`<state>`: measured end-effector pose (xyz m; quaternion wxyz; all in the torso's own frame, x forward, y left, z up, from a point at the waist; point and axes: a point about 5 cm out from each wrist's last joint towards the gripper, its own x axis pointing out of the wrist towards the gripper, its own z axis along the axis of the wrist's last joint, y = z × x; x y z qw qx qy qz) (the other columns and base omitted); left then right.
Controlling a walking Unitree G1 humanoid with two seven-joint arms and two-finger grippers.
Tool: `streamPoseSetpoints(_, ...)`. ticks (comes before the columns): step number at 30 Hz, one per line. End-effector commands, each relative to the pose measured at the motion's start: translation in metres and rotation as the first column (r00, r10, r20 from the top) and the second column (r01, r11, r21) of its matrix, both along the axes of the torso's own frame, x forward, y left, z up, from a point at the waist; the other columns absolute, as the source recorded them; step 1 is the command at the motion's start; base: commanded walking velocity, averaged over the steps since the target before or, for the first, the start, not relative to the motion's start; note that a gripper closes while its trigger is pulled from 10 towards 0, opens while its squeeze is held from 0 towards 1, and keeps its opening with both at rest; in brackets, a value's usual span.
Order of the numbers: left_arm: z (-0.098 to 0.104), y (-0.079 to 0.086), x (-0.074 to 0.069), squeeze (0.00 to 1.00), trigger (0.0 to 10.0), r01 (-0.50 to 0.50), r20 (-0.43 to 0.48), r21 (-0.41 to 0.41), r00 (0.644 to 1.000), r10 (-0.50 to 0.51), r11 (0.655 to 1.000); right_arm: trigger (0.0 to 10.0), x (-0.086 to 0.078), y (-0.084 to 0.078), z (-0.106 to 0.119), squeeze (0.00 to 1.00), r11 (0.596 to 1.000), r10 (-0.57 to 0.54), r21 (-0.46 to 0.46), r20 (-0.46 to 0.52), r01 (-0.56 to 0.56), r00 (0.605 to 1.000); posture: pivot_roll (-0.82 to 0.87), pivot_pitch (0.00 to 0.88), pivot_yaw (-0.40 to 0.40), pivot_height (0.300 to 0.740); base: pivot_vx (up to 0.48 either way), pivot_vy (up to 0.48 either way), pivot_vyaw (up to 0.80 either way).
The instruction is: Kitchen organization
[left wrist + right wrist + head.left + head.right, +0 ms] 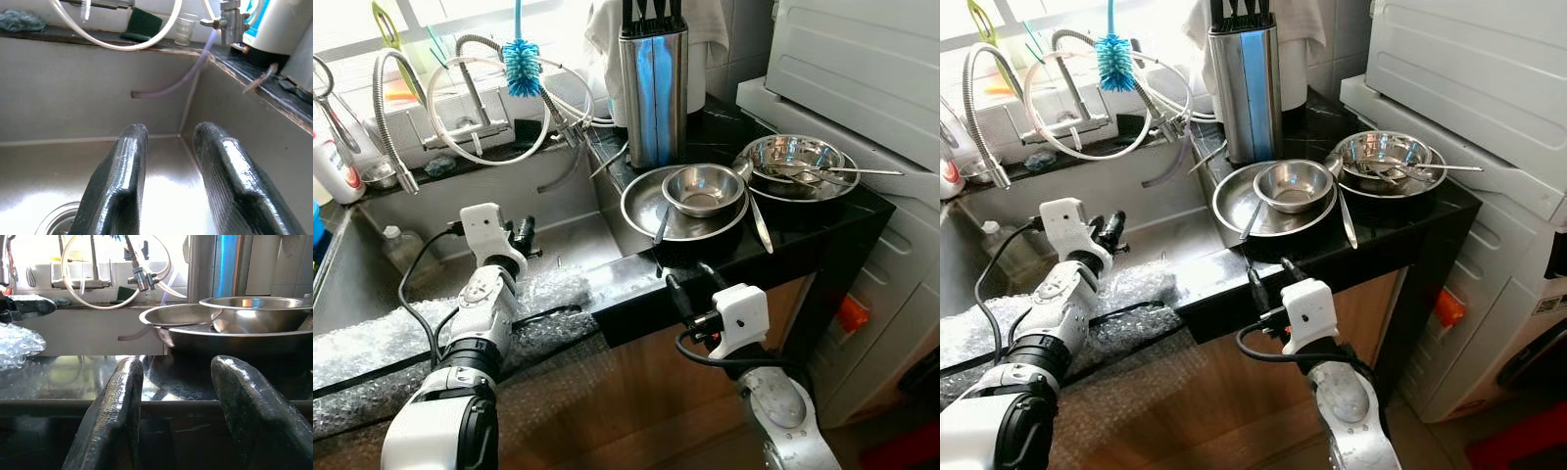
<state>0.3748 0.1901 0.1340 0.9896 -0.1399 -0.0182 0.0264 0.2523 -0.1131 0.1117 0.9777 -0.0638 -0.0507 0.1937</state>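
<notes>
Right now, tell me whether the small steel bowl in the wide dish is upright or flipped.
Upright: the small steel bowl sits mouth-up in the wide dish, its hollow inside visible.

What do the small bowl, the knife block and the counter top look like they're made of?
Small bowl: probably stainless steel, mirror reflections. Knife block: brushed metal shell, streaky sheen, black top. Counter top: glossy black stone, likely granite.

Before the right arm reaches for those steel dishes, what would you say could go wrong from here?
The right gripper, open, sits low at the counter edge, so its fingers may strike the edge rather than clear it. The small bowl rests loose in the wide pan with a utensil leaning on the rim; a nudge could tip it off. The spoon near the front edge could slide to the floor.
</notes>
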Motion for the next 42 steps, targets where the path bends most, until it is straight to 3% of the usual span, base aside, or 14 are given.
streamPoseSetpoints(1,-0.005,0.003,-0.004,0.00,10.0,-0.026,0.001,-0.010,1.000,0.026,1.000,10.0,0.001,0.002,0.004,0.00,1.000,0.016,0.008,0.003,-0.016,1.000,-0.13,0.000,0.104,0.740,0.000,0.000,0.00)
streamPoseSetpoints(12,-0.010,-0.008,-0.007,0.00,10.0,-0.046,0.011,-0.055,0.999,0.047,0.997,10.0,0.004,-0.004,0.009,0.00,1.000,0.020,-0.017,0.013,-0.020,1.000,-0.14,0.000,0.076,0.740,0.000,0.000,0.00)
streamPoseSetpoints(16,0.009,0.007,-0.010,0.00,10.0,-0.122,0.158,-0.146,0.977,0.145,0.982,10.0,0.007,-0.005,0.015,0.00,1.000,-0.001,-0.019,0.035,0.002,0.999,-0.14,0.000,0.079,0.740,0.000,0.000,0.00)
streamPoseSetpoints(21,0.025,0.019,-0.012,0.00,10.0,-0.157,0.243,-0.086,0.954,0.173,0.984,10.0,0.008,-0.005,0.014,0.00,1.000,-0.016,-0.021,0.034,0.017,0.999,-0.14,0.000,0.084,0.740,0.000,0.000,0.00)
streamPoseSetpoints(28,0.032,0.019,-0.015,0.00,10.0,-0.147,0.279,-0.043,0.948,0.153,0.988,10.0,0.010,-0.010,0.015,0.00,0.997,-0.073,-0.031,0.049,0.074,0.996,-0.14,0.000,0.088,0.740,0.000,0.000,0.00)
streamPoseSetpoints(30,0.026,0.017,-0.016,0.00,10.0,-0.129,0.263,-0.016,0.956,0.129,0.992,10.0,0.018,-0.032,0.030,0.00,0.962,-0.273,0.008,0.081,0.273,0.959,-0.14,0.000,0.099,0.740,0.000,0.000,0.00)
streamPoseSetpoints(42,0.022,0.012,-0.016,0.00,10.0,-0.101,0.236,0.021,0.967,0.093,0.995,10.0,0.025,-0.067,0.061,0.00,0.875,-0.471,0.151,0.043,0.460,0.881,-0.15,0.000,0.117,0.740,0.000,0.000,0.00)
